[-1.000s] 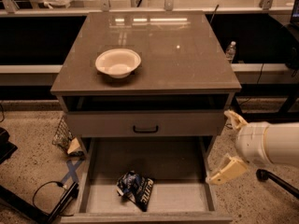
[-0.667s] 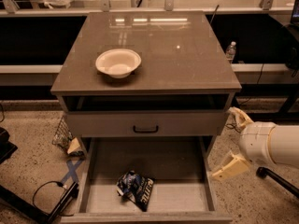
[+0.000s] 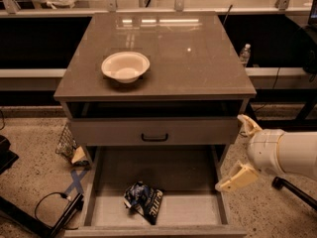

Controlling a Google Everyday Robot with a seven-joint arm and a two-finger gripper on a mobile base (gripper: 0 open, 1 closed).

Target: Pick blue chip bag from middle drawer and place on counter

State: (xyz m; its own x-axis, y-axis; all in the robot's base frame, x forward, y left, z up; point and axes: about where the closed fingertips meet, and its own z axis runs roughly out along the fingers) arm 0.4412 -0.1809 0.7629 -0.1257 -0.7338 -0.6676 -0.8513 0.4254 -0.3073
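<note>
- Cream bowl (image 3: pixel 125 67) sits left on the counter (image 3: pixel 198 58), a hard glossy slab.
- Blue chip bag (image 3: pixel 143 206) lies near-left on the middle drawer (image 3: pixel 183 175) floor. It's crumpled foil; we judge it light, soft and slippery, so we pinch a raised crease.
- Gripper (image 3: pixel 243 151) hangs right of the drawer, outside its wall, fingers spread, empty.

The robot's end effector (image 3: pixel 229 152), at the right of the frame just beside the open middle drawer (image 3: pixel 168 175), has two cream-coloured, wedge-shaped fingers (image 3: pixel 237 177) set wide apart. They are mounted on a rounded, glossy white wrist housing (image 3: pixel 262 148). A thick, smooth white cylindrical arm segment (image 3: pixel 297 155) runs off the right edge.
</note>
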